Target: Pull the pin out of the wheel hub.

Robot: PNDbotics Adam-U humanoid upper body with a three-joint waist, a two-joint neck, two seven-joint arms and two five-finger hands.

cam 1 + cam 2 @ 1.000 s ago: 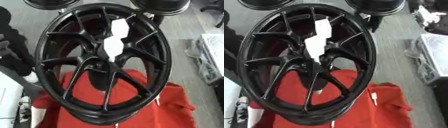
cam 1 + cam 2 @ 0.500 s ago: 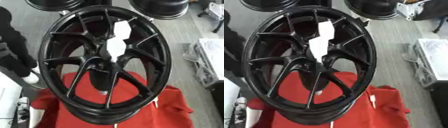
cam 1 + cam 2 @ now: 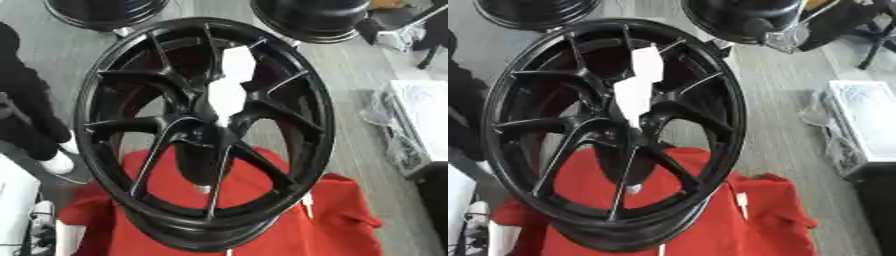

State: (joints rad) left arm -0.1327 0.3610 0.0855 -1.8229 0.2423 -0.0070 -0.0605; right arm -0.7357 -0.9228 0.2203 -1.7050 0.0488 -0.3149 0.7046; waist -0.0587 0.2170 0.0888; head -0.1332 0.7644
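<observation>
A large black wheel hub [image 3: 206, 135] is standing tilted on its rim, filling the middle of both eye views, its spokes fanning out from the centre and its lower edge resting on a red cloth [image 3: 262, 225] that is spreading beneath it. Over the centre of the hub two white blurred shapes [image 3: 229, 82] are showing, one above the other, the lower one sitting right at the hub's middle where the spokes meet; whether this is the pin or a tag cannot be told. Low down between the spokes, a small pale object [image 3: 202, 189] is lying on the red cloth behind the wheel.

The robot's right hand is appearing at the top right, open and empty; the left hand is not appearing in either view, so whether it is grasping anything cannot be told.

Beyond the hub, at the top edge, two more black wheels [image 3: 311, 17] are lying on the grey floor [image 3: 350, 75]. At the right, a clear plastic bag [image 3: 842, 130] is lying on the floor beside a white-topped box [image 3: 424, 107]. At the left edge a dark-clothed person's leg with a white shoe [image 3: 58, 162] is standing near the wheel, not touching it.
</observation>
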